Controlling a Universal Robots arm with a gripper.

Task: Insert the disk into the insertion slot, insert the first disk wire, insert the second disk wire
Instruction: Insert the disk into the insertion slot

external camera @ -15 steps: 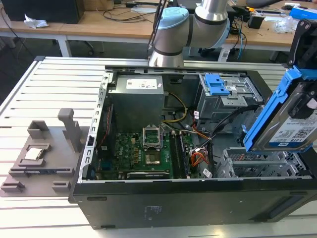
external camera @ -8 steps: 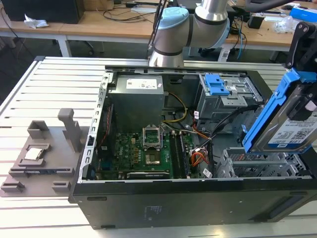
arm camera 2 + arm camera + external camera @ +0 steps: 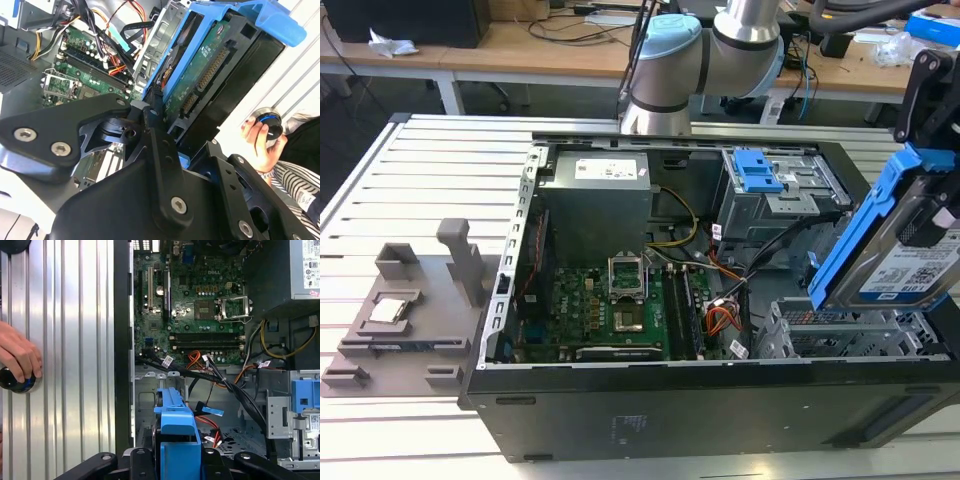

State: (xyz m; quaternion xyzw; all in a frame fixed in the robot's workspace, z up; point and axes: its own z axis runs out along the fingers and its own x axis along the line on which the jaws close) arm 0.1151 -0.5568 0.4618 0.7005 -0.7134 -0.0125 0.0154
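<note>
Jaws: clamped on flat silver hard drive in bright blue plastic carrier (image 3: pixel 908 258) | Position: drive held tilted in the air above boxy perforated silver drive cage (image 3: pixel 825 335) | Progress: drive not yet inserted; both wire steps judged outstanding

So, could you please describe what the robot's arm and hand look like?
The arm is made of silver metal tube sections joined by rounded joints with pale-blue caps. In the second wrist view the hand is matte black, built of flat angular plates and slim link bars fastened with round silver screws.
</note>
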